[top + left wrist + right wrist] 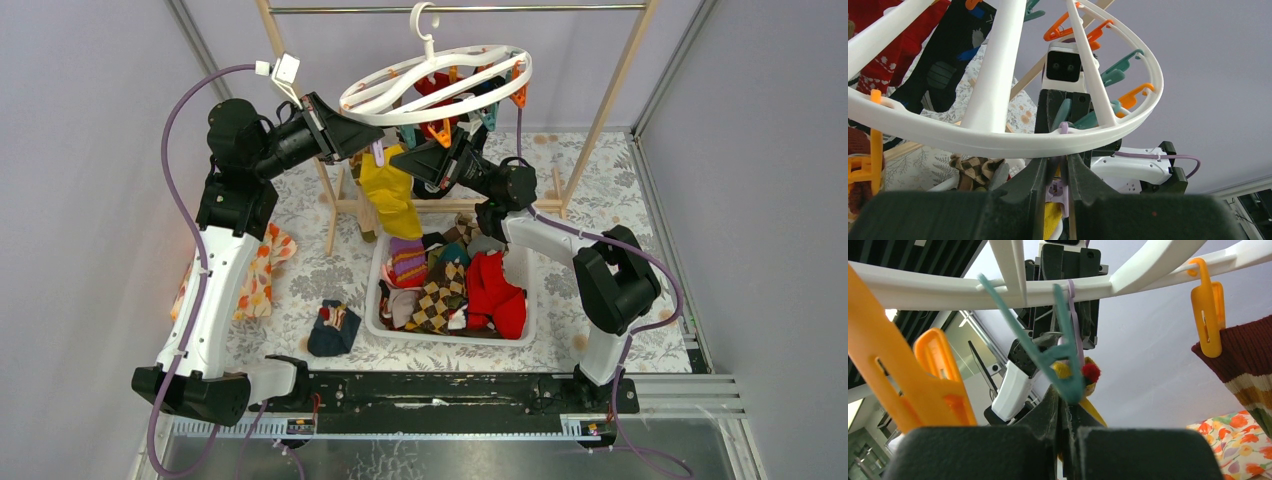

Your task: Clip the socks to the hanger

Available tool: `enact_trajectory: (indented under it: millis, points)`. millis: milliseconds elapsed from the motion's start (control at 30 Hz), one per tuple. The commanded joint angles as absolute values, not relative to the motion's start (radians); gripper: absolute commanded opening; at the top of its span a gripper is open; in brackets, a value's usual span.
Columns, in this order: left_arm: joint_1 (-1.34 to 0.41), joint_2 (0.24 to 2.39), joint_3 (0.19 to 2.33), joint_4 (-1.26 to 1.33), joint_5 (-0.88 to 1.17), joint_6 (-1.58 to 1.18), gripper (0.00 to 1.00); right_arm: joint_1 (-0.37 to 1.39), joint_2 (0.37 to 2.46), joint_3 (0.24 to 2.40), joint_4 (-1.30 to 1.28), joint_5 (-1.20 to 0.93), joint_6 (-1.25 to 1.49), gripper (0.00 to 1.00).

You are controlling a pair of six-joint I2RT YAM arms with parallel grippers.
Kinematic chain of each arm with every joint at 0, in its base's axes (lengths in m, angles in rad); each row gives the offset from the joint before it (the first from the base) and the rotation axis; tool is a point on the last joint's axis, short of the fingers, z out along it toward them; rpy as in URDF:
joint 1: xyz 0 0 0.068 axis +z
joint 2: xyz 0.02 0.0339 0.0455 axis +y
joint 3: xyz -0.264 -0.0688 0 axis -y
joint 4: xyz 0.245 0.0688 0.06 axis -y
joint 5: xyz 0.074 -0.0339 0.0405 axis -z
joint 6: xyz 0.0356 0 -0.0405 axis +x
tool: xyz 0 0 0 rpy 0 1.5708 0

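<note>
The white ring hanger [440, 75] hangs from the metal rod, with red and black socks [440, 88] clipped under it. My left gripper [378, 138] reaches under the ring's near rim and is shut on a lilac clip [1062, 192] that hangs from the ring [998, 140]. A yellow sock [390, 195] hangs just below that clip. My right gripper [408, 160] is shut on the yellow sock's top edge [1094, 412], right beside the lilac clip [1074, 325] and a teal clip [1048, 355]. The left fingertips [1048, 170] touch the ring's underside.
A white basket [525, 300] of mixed socks stands mid-table. A dark sock [333, 330] lies to its left. An orange-flowered cloth [255, 275] lies by the left arm. The wooden rack's legs [600, 120] stand behind. Orange clips [1209, 315] hang nearby, one holding a striped sock [1243, 355].
</note>
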State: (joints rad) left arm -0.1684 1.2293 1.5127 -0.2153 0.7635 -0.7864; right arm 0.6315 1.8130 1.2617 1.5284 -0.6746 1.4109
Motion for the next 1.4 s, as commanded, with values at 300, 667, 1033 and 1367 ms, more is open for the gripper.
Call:
enact_trajectory:
  millis: [300,667,1033,1367]
  points:
    - [-0.167,1.209,1.539,-0.211,0.759,-0.729,0.63,0.626,1.781,1.303,1.575,-0.648,1.388,0.02]
    - [-0.167,1.099,1.439,-0.373,0.674,-0.563,0.81,0.628,1.747,1.262,1.511,-0.635,1.346,0.14]
    - [-0.167,1.097,1.381,-0.318,0.722,-0.577,0.20,0.640,1.696,1.207,1.435,-0.597,1.286,0.33]
    - [-0.166,1.073,1.480,-0.406,0.593,-0.465,0.02,0.638,1.478,0.968,1.157,-0.313,0.970,0.77]
